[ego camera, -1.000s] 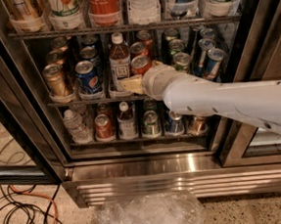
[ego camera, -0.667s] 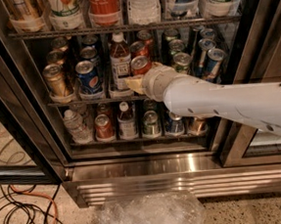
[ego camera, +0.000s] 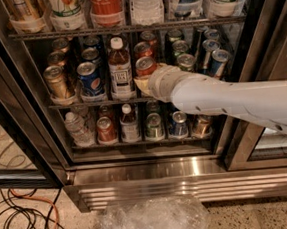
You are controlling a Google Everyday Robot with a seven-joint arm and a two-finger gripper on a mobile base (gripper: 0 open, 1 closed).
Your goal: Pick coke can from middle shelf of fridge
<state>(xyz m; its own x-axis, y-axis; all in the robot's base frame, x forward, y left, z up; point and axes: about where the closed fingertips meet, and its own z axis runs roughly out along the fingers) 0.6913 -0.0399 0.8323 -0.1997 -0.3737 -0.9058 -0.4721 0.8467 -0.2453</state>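
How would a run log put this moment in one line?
end effector: inside fridge, at front coke can on middle shelf | coke can: upright, not yet lifted

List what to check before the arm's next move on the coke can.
1. Fridge door open, arm reaching inside: ok.
2. Coke can upright at the front of its lane on the middle shelf: ok.
3. Gripper lined up with the can: ok, it sits at the can's lower front.
4. Gripper touching the can: cannot tell, the wrist hides it.
5. Room beside the tea bottle: cannot tell, it stands right next to the gripper.
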